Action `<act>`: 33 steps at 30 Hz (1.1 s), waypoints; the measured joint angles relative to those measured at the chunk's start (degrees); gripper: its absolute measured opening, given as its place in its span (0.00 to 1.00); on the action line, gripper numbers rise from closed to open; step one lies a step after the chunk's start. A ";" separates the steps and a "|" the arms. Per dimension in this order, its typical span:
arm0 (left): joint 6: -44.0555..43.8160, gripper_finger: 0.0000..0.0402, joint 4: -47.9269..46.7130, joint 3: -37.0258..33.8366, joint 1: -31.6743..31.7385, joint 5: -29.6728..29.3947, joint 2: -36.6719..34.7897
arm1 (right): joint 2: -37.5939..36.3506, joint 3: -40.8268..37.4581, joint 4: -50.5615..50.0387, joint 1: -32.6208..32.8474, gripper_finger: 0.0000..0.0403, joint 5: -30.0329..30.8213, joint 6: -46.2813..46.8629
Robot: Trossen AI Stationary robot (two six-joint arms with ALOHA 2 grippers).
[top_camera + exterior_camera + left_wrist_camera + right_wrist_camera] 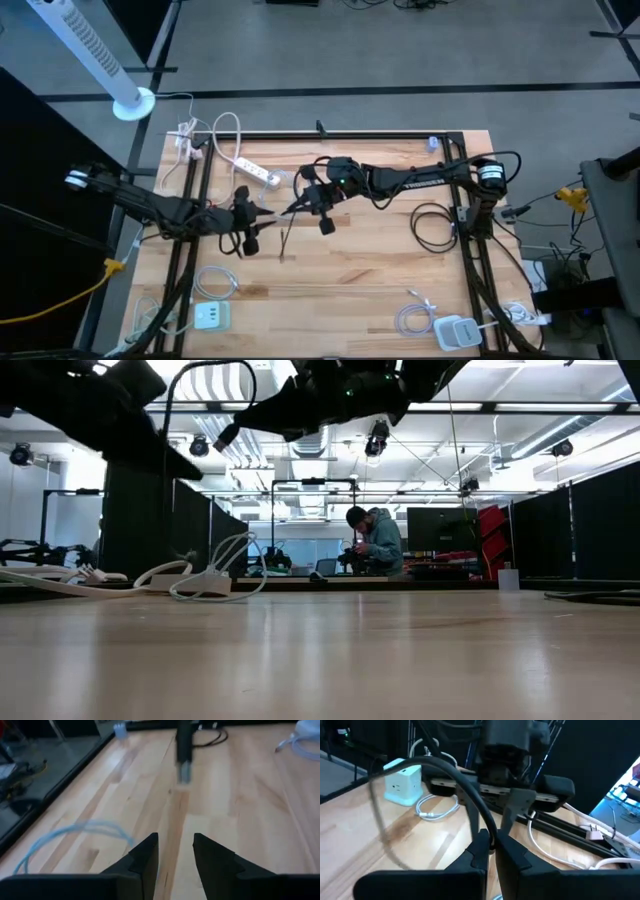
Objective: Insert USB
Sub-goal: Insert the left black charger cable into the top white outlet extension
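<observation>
My right gripper (491, 840) hovers over the middle of the table, shut on a black USB cable (455, 775). The cable's silver plug tip (184, 772) sticks out ahead of the right gripper and points at my left gripper (175, 840). My left gripper stands open a short way off, facing the plug, with nothing between its fingers. In the high view the two grippers (262, 213) (297, 208) face each other nearly tip to tip. The cable arcs back over the right fingers and a loose length hangs down to the table (283, 250). My right gripper pinches the black cable between its two fingers right behind the plug (490, 837). The fingers slant slightly downward toward the table's left side and lie along the plug. The plug is lifted clear of the table, and the cable loops up and back, slack.
A white power strip (258, 170) lies at the far left. A mint charger cube (211, 316) with a white coiled cable sits near left, and a white charger (455, 330) near right. A black cable coil (432, 225) lies at the right. A person stands beyond the table (378, 540).
</observation>
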 joint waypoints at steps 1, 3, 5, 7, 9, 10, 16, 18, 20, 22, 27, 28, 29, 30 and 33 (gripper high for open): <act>1.03 0.28 1.20 0.00 0.00 -0.02 0.23 | 0.00 0.00 0.62 0.00 0.01 0.11 1.31; 3.37 0.29 3.19 0.00 0.00 -1.08 1.00 | 0.02 0.00 2.35 0.00 0.01 0.24 5.50; 5.52 0.29 2.97 0.00 0.00 -4.79 1.59 | 0.02 0.00 4.32 -0.07 0.01 1.62 11.52; 7.51 0.28 3.01 0.01 0.00 -10.69 2.15 | 0.00 0.00 5.47 0.00 0.01 5.05 17.60; 9.29 0.27 3.03 0.50 -0.02 -15.78 2.74 | 0.00 0.00 5.55 -0.07 0.01 8.58 22.61; 10.12 0.27 3.23 0.89 -0.12 -17.82 3.07 | 0.00 0.00 5.42 -0.07 0.01 10.14 25.02; 17.77 0.26 3.78 4.72 -1.98 -27.05 7.60 | 0.00 -0.02 6.89 -0.11 0.01 20.06 38.20; 21.68 0.26 3.85 5.95 -2.91 -32.49 10.36 | 0.00 -0.04 8.62 -0.11 0.01 21.93 40.79; 25.03 0.26 3.64 7.15 -3.59 -39.54 13.60 | 0.00 -0.04 9.64 -0.11 0.01 22.71 42.75; 27.64 0.26 3.80 8.79 -4.12 -46.85 16.77 | 0.00 -0.04 9.45 -0.11 0.01 23.12 44.21; 32.84 0.26 3.78 11.93 -4.79 -57.33 24.07 | 0.02 -0.07 10.87 -0.09 0.01 28.31 46.82; 33.32 0.26 3.70 12.26 -4.91 -58.29 25.39 | 0.13 -0.07 12.39 -0.11 0.01 28.73 47.85; 33.70 0.26 3.74 12.58 -5.08 -59.37 26.63 | 0.19 -0.07 13.79 -0.11 0.01 28.76 48.78; 34.09 0.26 3.78 12.83 -5.31 -60.30 27.83 | 0.24 -0.07 14.82 -0.15 0.01 28.77 49.77; 36.59 0.25 3.59 13.42 -5.94 -60.49 30.04 | 0.80 -0.04 17.14 -0.28 0.01 28.78 53.62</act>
